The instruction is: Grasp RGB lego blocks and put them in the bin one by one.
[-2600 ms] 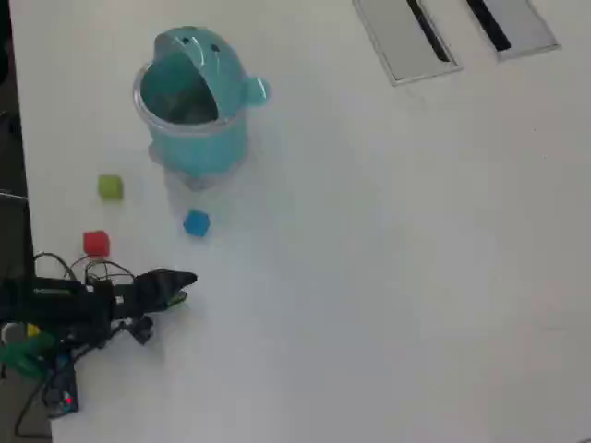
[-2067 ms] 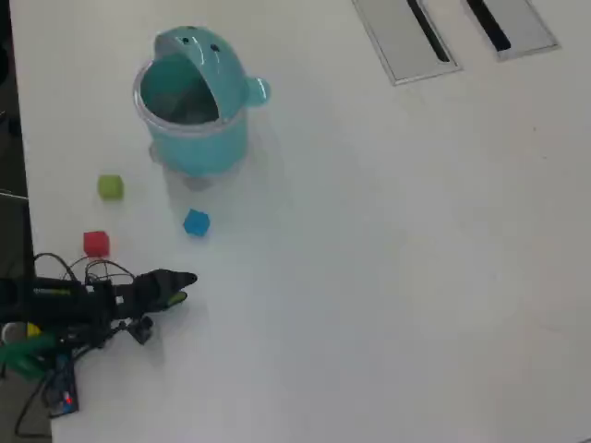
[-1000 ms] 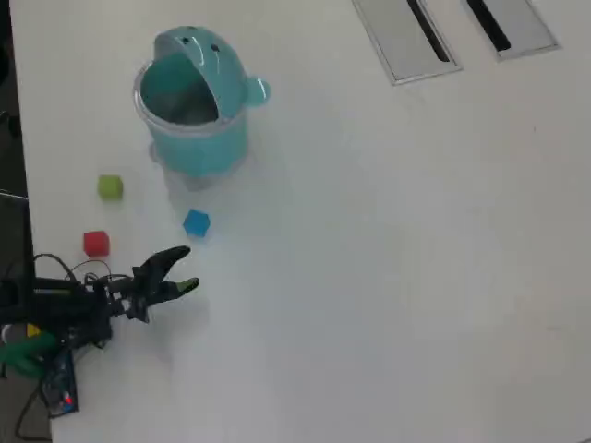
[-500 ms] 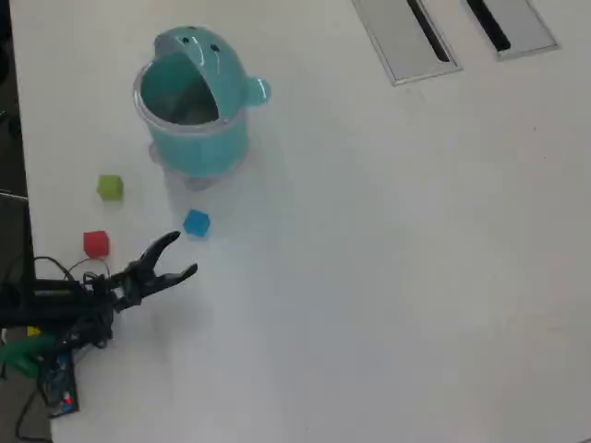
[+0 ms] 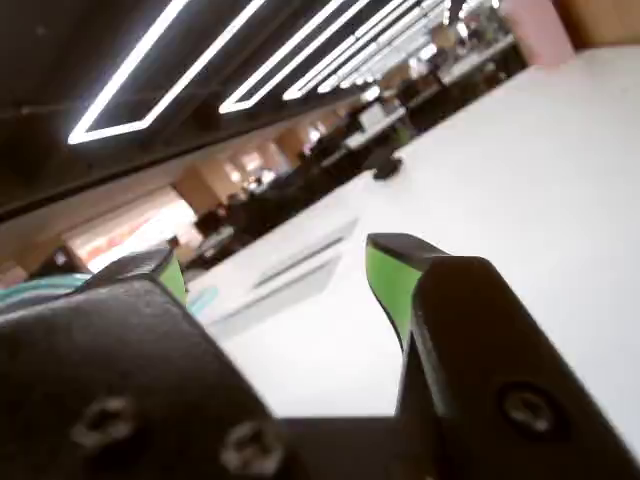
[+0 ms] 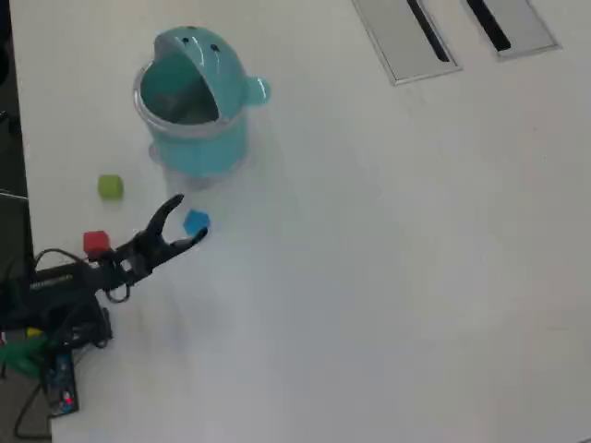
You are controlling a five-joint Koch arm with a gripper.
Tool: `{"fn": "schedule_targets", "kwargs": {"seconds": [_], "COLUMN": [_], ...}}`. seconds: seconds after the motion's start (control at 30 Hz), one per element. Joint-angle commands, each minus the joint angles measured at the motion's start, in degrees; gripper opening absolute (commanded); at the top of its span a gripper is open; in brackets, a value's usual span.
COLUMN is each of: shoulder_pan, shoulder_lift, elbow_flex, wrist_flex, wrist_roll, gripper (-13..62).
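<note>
In the overhead view the teal bin point(image 6: 199, 148) stands at the upper left with its domed lid flipped open. The yellow-green block point(image 6: 110, 186) and the red block point(image 6: 96, 244) lie on the white table to the left of the arm. The blue block point(image 6: 196, 222) lies on the table, well below the spread fingertips of my gripper point(image 6: 188, 218), just in front of the bin. In the wrist view my gripper point(image 5: 275, 258) is open, and the gap between its green pads point(image 5: 390, 282) shows the table with the grey slotted panels. No block shows in that view. A sliver of the bin point(image 5: 35, 288) shows at the left edge.
Two flat grey slotted panels point(image 6: 406, 37) are set into the table at the top right, and they also show in the wrist view point(image 5: 295, 268). The arm's base and cables point(image 6: 51, 323) sit at the left edge. The white table point(image 6: 388, 277) stretches to the right.
</note>
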Motion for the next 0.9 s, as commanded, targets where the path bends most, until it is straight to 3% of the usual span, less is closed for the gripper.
{"fn": "schedule_targets", "kwargs": {"seconds": [0.0,0.17,0.23,0.4,0.5,0.87], "shoulder_pan": [-1.1,-8.1,-15.3,-22.0,-26.7,-38.9], "shoulder_lift": [4.5,4.6,4.6,4.7,4.7,4.7], "elbow_flex": [-10.4,-21.0,-28.1,-37.4,-43.9,-47.9], "wrist_flex": [5.4,16.6,27.2,47.3,62.2,83.1], "wrist_roll": [-1.2,-9.1,-19.4,-27.1,-39.4,-48.2], "gripper": [32.8,32.3,33.3,34.2,33.9,31.3]}}
